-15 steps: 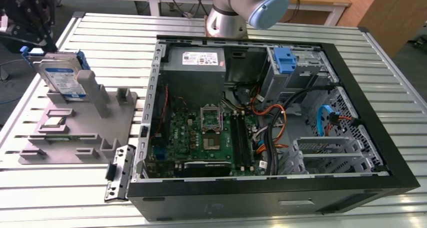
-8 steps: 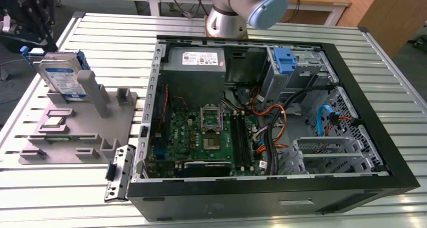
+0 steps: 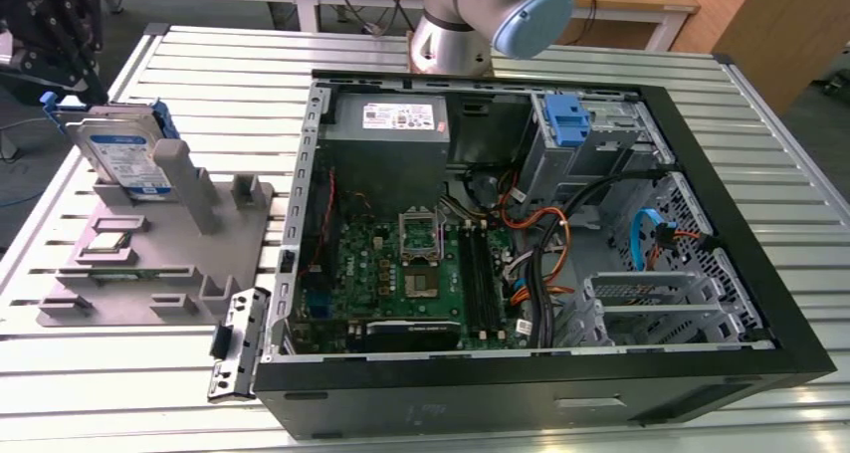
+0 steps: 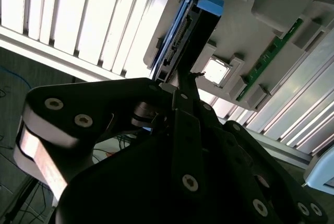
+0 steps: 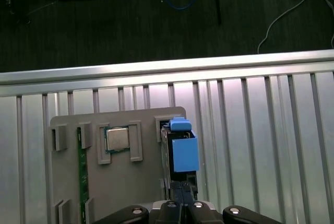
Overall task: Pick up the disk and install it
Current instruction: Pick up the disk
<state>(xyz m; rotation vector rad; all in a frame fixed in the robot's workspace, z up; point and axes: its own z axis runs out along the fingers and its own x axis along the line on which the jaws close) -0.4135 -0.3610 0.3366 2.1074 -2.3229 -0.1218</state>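
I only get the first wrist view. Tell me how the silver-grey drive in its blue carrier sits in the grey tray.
Observer: In the exterior view the flat silver-grey metal disk in its bright blue plastic carrier stands upright on edge in a slot of the grey plastic tray.
Operator: Now place the computer case.
Observer: The open black metal computer case lies on the slatted metal table, to the exterior view's right of the tray.
Operator: Report the hand.
Observer: The black hand hangs directly above the disk's top edge; I cannot tell whether they touch.
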